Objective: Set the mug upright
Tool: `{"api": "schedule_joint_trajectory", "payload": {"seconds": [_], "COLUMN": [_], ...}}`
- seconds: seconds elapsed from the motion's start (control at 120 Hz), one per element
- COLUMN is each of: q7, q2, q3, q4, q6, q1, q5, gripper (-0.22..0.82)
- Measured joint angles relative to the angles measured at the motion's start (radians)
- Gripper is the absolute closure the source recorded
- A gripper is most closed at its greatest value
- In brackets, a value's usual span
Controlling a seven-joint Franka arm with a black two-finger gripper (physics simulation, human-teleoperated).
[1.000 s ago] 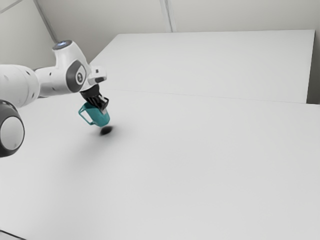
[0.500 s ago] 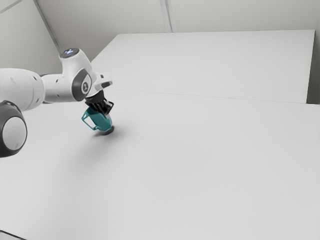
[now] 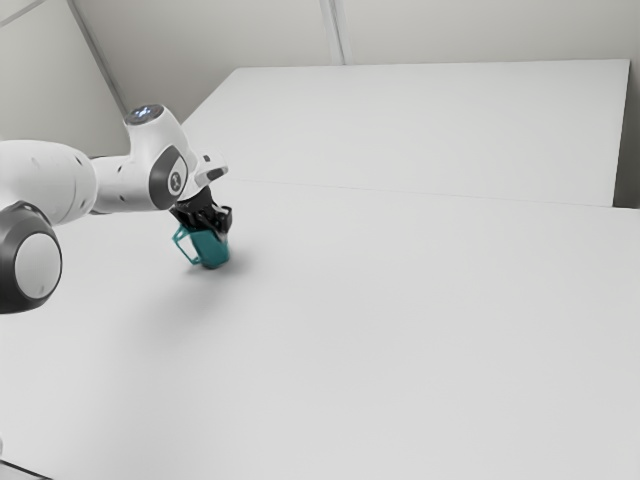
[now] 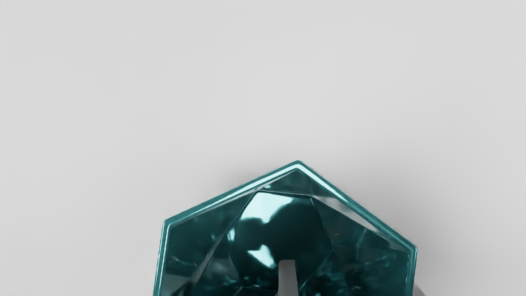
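In the exterior view, our arm [image 3: 60, 180] comes in from the exterior view's left, and the black end effector [image 3: 214, 226] points down into the top of the teal mug [image 3: 210, 250]. The mug is at the desk [image 3: 400, 330], mouth up and leaning slightly, with its base at or very near the surface; we cannot tell whether the whole base rests flat. That view also gives us the handle [image 3: 184, 245], an angular loop toward the exterior view's left, and a soft shadow around the base.

The wrist view gives us what the exterior view hides: the inside of the mug. We look down through an angular rim [image 4: 232, 196] with a bright edge, past glossy, dark teal facets to the bottom, where pale reflections lie. A narrow grey part of our end effector reaches in over that interior, well within the rim. Neither view settles how firmly the end effector has the mug: we cannot tell whether it is clamped on the wall or loose around it.
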Motion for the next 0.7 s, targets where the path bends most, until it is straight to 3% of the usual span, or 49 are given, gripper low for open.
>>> {"api": "schedule_joint_trajectory", "payload": {"seconds": [0.158, 0.283, 0.517, 0.7], "q7": [-0.009, -0.014, -0.021, -0.026], "q2": [-0.011, -0.033, -0.177, -0.338], "q3": [0.0, 0.0, 0.002, 0.002], "q4": [0.001, 0.004, 0.006, 0.06], "q6": [0.001, -0.002, -0.059, -0.274], "q1": [0.0, -0.002, -0.033, -0.061], "q5": [-0.001, -0.002, -0.002, 0.001], "gripper": [0.26, 0.15, 0.06, 0.04]}}
